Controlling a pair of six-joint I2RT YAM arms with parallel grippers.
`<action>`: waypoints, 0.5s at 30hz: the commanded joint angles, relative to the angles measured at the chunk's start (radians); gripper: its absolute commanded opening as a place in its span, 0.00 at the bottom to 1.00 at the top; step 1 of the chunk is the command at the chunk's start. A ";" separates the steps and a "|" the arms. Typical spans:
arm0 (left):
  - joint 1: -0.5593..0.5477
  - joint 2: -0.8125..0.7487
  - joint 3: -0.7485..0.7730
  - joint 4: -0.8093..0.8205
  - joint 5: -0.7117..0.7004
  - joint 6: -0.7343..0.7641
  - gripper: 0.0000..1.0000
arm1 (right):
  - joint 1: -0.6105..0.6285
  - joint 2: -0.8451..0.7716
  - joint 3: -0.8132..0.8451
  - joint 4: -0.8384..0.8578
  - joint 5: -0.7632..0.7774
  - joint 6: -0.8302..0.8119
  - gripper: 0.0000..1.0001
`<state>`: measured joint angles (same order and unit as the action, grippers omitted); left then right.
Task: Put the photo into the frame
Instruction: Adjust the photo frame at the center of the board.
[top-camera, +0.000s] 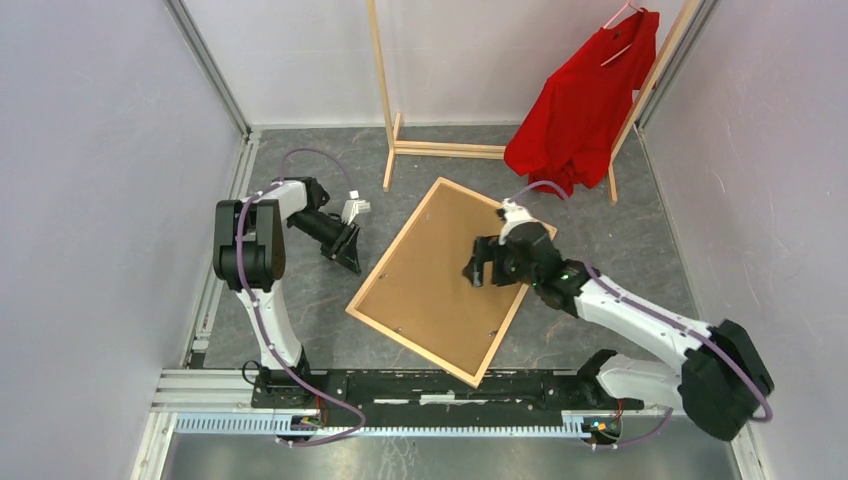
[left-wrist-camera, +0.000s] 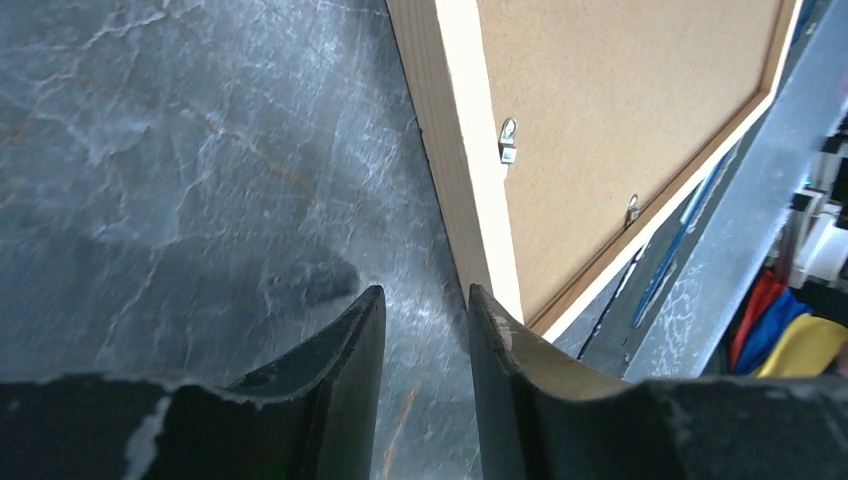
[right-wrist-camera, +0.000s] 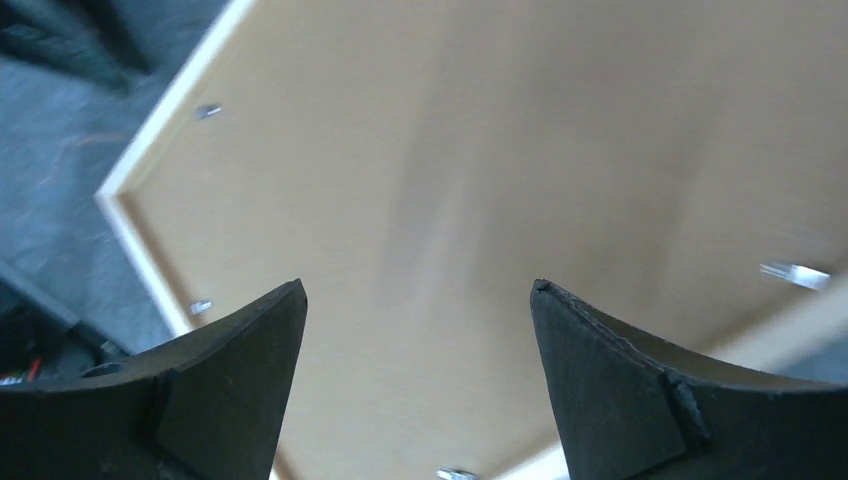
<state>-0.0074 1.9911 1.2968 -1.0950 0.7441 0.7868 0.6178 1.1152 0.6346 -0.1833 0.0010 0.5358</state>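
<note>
Right jaws wide over backing board (right-wrist-camera: 480, 150)

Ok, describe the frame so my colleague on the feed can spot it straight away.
On the dark marbled table, look just in front of the tall wooden rack holding the red shirt. The frame lies flat and slanted mid-table, back up, filled by a brown board. Unlike the upright rack, it is a thin pale-wood rectangle lying down.

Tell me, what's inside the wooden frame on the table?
A brown board fills the frame, with small metal clips along its edges. Whatever lies underneath that board is covered and cannot be seen.
</note>
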 joint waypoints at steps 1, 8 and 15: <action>-0.005 0.072 0.016 -0.038 0.078 0.071 0.42 | 0.162 0.117 0.057 0.241 0.014 0.107 0.87; -0.006 0.089 -0.001 -0.046 0.088 0.093 0.36 | 0.319 0.444 0.214 0.470 -0.068 0.178 0.86; -0.008 0.086 -0.002 -0.040 0.066 0.087 0.31 | 0.406 0.659 0.436 0.407 0.039 0.062 0.82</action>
<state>-0.0090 2.0705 1.2964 -1.1358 0.8055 0.8356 0.9878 1.7226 0.9382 0.2306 -0.0490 0.6861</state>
